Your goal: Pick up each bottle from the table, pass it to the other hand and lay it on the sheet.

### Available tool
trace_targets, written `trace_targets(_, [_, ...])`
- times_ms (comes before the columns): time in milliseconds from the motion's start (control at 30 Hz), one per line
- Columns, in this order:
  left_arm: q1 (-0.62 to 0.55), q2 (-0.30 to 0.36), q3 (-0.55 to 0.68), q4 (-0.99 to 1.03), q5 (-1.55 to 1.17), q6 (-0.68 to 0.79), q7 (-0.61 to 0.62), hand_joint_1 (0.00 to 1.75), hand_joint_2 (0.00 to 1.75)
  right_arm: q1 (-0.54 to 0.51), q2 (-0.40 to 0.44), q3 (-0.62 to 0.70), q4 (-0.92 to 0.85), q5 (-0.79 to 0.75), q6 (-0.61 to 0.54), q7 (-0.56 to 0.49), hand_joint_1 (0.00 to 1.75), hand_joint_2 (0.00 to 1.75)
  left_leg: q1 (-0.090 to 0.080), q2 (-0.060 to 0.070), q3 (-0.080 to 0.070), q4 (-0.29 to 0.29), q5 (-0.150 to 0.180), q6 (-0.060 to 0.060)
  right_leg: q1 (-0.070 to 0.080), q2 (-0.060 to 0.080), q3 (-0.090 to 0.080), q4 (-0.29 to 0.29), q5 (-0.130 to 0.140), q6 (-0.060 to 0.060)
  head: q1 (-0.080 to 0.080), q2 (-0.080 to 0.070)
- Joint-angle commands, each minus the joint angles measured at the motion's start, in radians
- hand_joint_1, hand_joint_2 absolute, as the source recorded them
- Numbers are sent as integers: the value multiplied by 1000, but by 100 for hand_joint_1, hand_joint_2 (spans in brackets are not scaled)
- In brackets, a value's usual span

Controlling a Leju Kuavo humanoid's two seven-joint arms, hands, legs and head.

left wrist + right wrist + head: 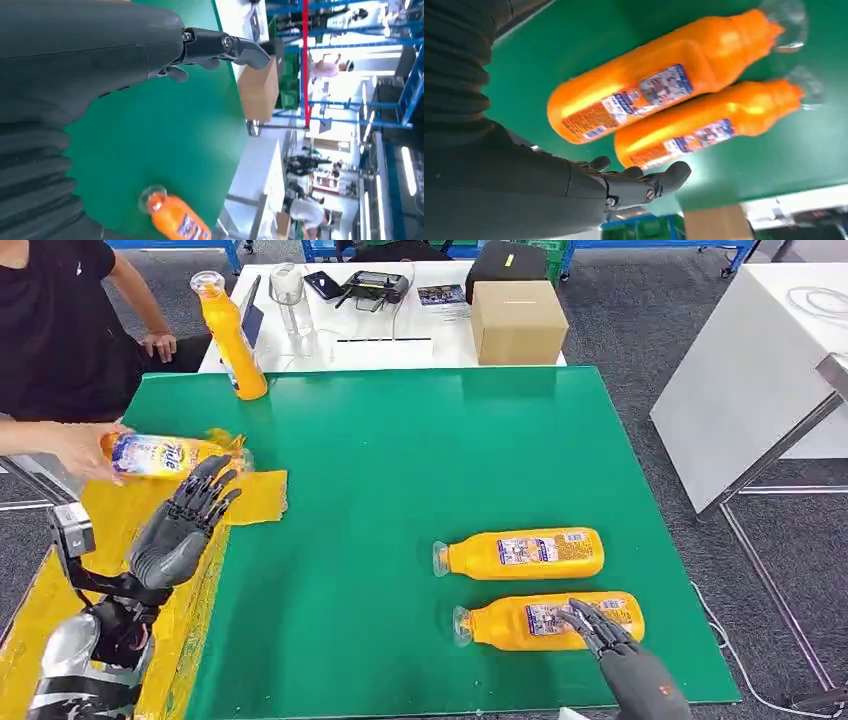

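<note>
You have two orange bottles lying on their sides near the green table's [400,490] near right corner, caps toward the left edge. The nearer bottle [530,622] sits just beside the farther bottle [520,554], roughly parallel. Your right hand [600,628] is over the nearer bottle's label end, fingers spread and not wrapped around anything, so it's released; the fingertips are clear of the bottle. Your left hand [185,525] hangs over the left edge above the yellow sheet [255,497], fingers extended and apart, grasping nothing. Just beyond those fingers a person's hand [85,452] holds a third bottle [165,455] on its side over the sheet. A fourth bottle [232,340] stands upright at the far left corner. Behind the far edge you see a white desk [385,350] with a cardboard box [517,322].
</note>
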Motion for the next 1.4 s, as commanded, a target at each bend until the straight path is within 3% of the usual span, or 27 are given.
trace_targets(33, [-5, -12, -71, -24, 26, 5, 12, 0, 0, 16, 21, -102, 90, -22, 24, -7, 0, 175, 1, -1, 2, -1, -1, 0, 1, -1, 3, -2, 0, -1, 0, 0])
trace_targets(433, [-32, -1, -96, -11, 14, 25, 11, 0, 0, 5, 105, -314, 196, -63, 197, -65, 0, 175, 2, -2, 2, -1, 0, -1, 2, -1, 4, -3, 0, -1, 0, 0])
trace_targets(667, [-38, -3, -96, -7, 13, 28, 10, 0, 0, -5, 108, -317, 208, -63, 215, -70, 0, 175, 2, -2, 2, -1, 0, -1, 2, -1, 3, -3, 0, -1, 0, 0])
trace_targets(933, [-83, -12, -117, 23, 19, 33, 12, 0, 0, -107, 103, -319, 298, -52, 324, -107, 0, 175, 1, -1, 1, -1, 0, 0, 2, -1, 2, -2, 1, -1, 0, 0])
trace_targets(1200, [-81, -12, -117, 24, 20, 33, 12, 0, 0, -102, 102, -317, 294, -49, 326, -107, 0, 175, 2, -2, 3, -1, 0, -1, 2, -2, 4, -3, 0, -1, 0, 0])
trace_targets(1400, [-127, -18, -145, 59, 38, 30, 20, 0, 0, -227, 110, -260, 381, -6, 413, -158, 0, 175, 2, -1, 3, -1, 0, -1, 2, 0, 4, -3, 1, -1, 0, 0])
